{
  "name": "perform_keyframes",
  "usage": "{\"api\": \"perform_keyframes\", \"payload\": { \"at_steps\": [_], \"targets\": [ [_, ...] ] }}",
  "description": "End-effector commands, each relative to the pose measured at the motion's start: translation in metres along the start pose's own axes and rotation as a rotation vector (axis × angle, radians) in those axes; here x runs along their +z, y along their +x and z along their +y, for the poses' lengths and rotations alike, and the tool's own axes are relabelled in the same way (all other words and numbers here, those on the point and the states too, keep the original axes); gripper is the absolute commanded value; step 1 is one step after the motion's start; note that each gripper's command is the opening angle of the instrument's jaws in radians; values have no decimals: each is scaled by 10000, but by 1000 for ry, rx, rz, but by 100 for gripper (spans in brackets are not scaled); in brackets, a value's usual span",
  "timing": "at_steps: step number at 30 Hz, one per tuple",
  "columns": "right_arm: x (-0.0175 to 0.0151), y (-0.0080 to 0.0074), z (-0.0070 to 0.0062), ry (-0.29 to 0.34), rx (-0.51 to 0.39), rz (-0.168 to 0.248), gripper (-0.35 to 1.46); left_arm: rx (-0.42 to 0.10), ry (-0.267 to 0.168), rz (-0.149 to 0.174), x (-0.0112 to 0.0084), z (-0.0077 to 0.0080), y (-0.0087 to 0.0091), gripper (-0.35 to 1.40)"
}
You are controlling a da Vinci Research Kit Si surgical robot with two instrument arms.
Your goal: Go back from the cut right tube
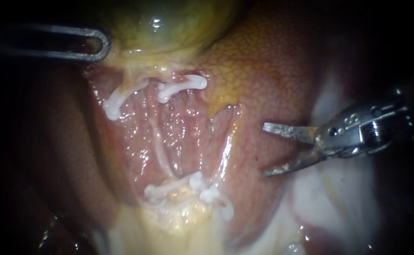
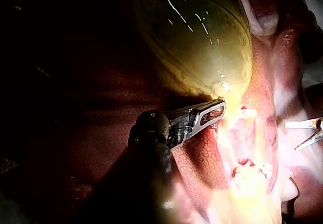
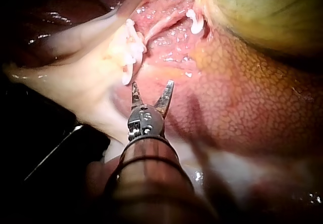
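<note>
Endoscope, right instrument (image 1: 266,150): blades parted, holding nothing, over the liver (image 1: 263,61).
Endoscope, cut right tube (image 1: 183,96): probably the stump under the upper clip (image 1: 182,86), well apart from the blades.
Handling: likely soft, slick and easily torn, so best left ungrasped.
Left wrist, left instrument (image 2: 214,110): at the gallbladder (image 2: 197,37) neck; I cannot tell whether it holds anything.
Right wrist, right instrument: blades agape, short of the clips (image 3: 130,50).

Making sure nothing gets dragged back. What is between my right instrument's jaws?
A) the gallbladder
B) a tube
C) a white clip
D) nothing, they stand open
D: the right instrument shows a bare gap between its jaws, which stand clear of the white clips.
</note>
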Motion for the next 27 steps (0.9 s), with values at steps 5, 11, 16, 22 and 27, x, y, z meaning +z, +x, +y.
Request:
{"api": "perform_keyframes", "payload": {
  "at_steps": [5, 11, 16, 22, 27],
  "targets": [
    [-2, -1, 0, 1, -1, 1, 145, 5, 9, 4, 19, 5, 7, -35],
    [-3, -2, 0, 1, -1, 1, 145, 10, 20, 11, 44, 10, 14, -35],
    [-4, -2, 0, 2, -1, 1, 145, 12, 23, 15, 53, 10, 17, -35],
    [-4, -2, 1, 2, -1, 1, 145, 12, 26, 16, 54, 10, 17, -35],
    [-2, 0, 1, 3, 1, 1, 145, 12, 27, 17, 50, 11, 16, -35]
  ]
}}
